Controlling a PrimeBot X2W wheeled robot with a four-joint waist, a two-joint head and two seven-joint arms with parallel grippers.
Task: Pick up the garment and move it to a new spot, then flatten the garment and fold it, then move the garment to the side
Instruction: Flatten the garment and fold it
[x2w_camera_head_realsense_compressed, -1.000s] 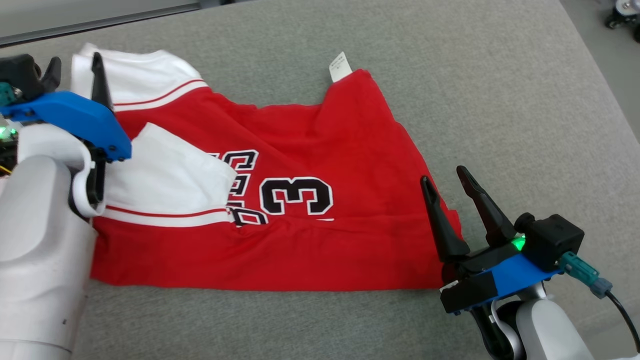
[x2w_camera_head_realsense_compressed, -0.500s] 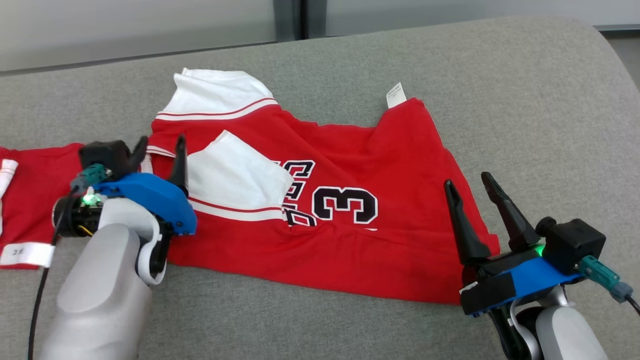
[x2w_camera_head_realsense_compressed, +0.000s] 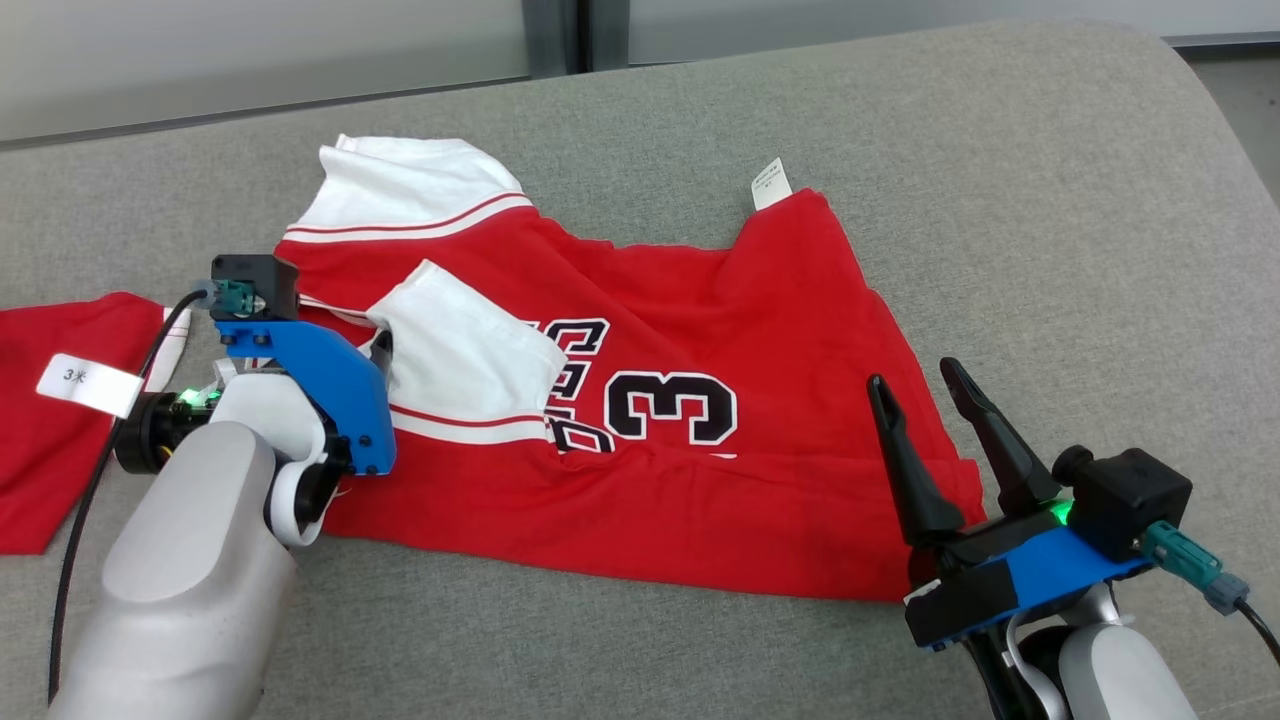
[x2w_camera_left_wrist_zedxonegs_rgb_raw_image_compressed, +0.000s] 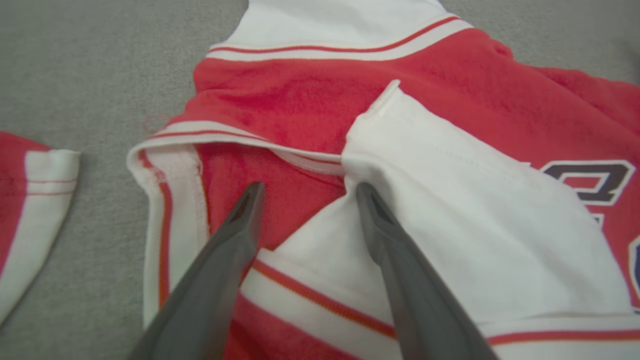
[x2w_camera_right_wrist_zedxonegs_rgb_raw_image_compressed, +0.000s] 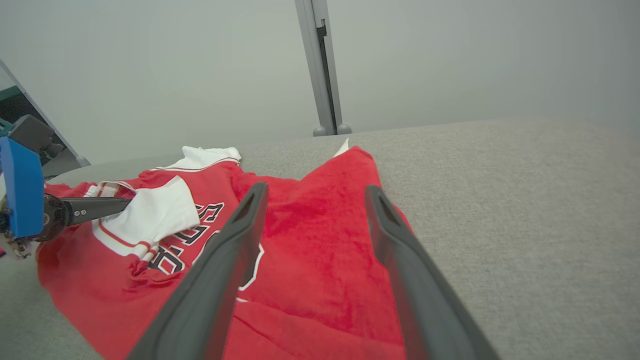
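Observation:
The garment (x2w_camera_head_realsense_compressed: 700, 300) is a red jersey with white sleeves and a black number 3, spread on a grey padded surface (x2w_camera_head_realsense_compressed: 1000, 200). My left gripper (x2w_camera_head_realsense_compressed: 370, 345) points down at its neck end, mostly hidden under its blue mount. In the left wrist view this gripper (x2w_camera_left_wrist_zedxonegs_rgb_raw_image_compressed: 308, 189) is open, with the red neck cloth (x2w_camera_left_wrist_zedxonegs_rgb_raw_image_compressed: 300, 100) between the fingers and the folded white sleeve (x2w_camera_left_wrist_zedxonegs_rgb_raw_image_compressed: 450, 200) at the right finger. My right gripper (x2w_camera_head_realsense_compressed: 914, 377) stands open over the jersey's right hem. The right wrist view shows the same open gripper (x2w_camera_right_wrist_zedxonegs_rgb_raw_image_compressed: 316, 189) above red cloth (x2w_camera_right_wrist_zedxonegs_rgb_raw_image_compressed: 320, 240), holding nothing.
A second red garment (x2w_camera_head_realsense_compressed: 60, 420) with a white tag (x2w_camera_head_realsense_compressed: 85, 385) lies at the left edge, close to my left arm. The grey surface curves off at the right, and a pale wall (x2w_camera_head_realsense_compressed: 300, 50) runs behind it.
The head camera has shifted, so the whole picture moved. My left gripper has tipped down onto the jersey's neck beside the white sleeve, and its jaws have widened slightly. The right gripper stays open at the hem.

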